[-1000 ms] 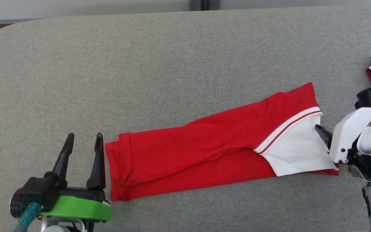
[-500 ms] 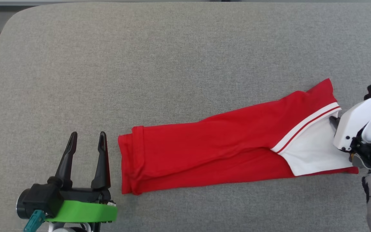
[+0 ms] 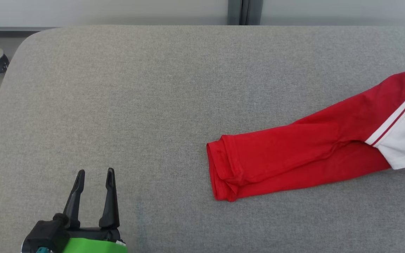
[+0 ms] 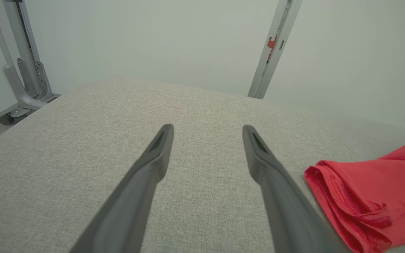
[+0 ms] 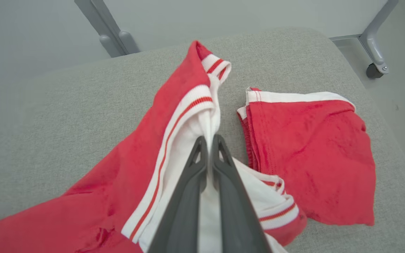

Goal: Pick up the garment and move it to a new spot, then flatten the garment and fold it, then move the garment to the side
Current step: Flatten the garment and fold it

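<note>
The garment (image 3: 304, 156) is red with a white panel and a red-and-white stripe. Folded into a long band, it lies on the grey padded table (image 3: 153, 88) and runs off the head view's right edge. My right gripper (image 5: 209, 144) is shut on the garment's (image 5: 146, 154) white part, pinching the cloth between its dark fingers. At the lower left of the head view my left gripper (image 3: 95, 174) stands open and holds nothing, well left of the garment's red hem end (image 4: 357, 196).
A second red garment (image 5: 308, 154) with white trim lies on the table just right of my right gripper. The table's rounded far-left corner (image 3: 23, 42) and a grey metal frame (image 4: 23, 77) lie beyond my left gripper. A wall stands behind the table.
The right gripper has shut on the garment's white part. The garment has slid right, away from my left gripper, while the head view shifted; the right gripper has left that view.
</note>
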